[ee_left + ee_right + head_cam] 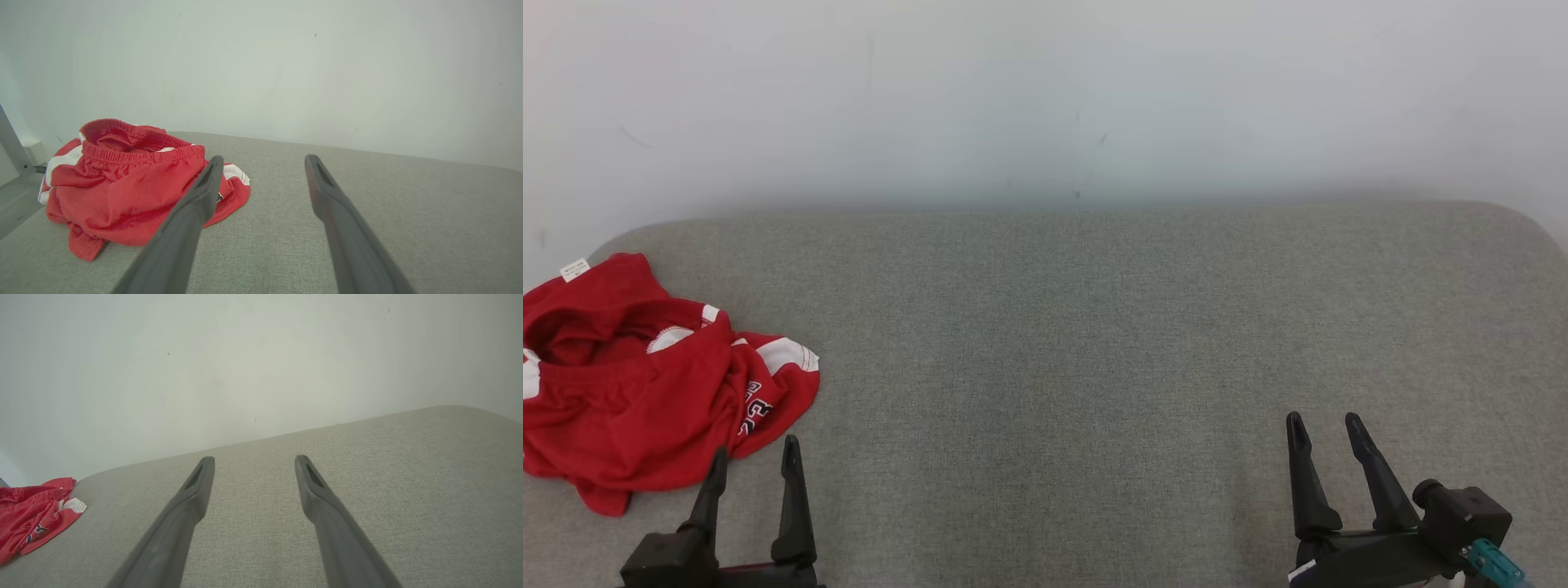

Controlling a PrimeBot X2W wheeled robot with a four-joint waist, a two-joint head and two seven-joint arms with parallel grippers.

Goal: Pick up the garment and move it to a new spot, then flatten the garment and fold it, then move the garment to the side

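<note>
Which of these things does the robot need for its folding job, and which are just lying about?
For the job: red shorts, crumpled at the left; left pincer and right pincer, both open and empty; grey padded top under them.
Just there: white wall; metal bar beside the top.

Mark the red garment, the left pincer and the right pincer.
red garment [645, 392], head view, middle of the crumpled red cloth.
left pincer [755, 447], head view, midway between its open fingertips.
right pincer [1324, 419], head view, midway between its open fingertips.
</note>
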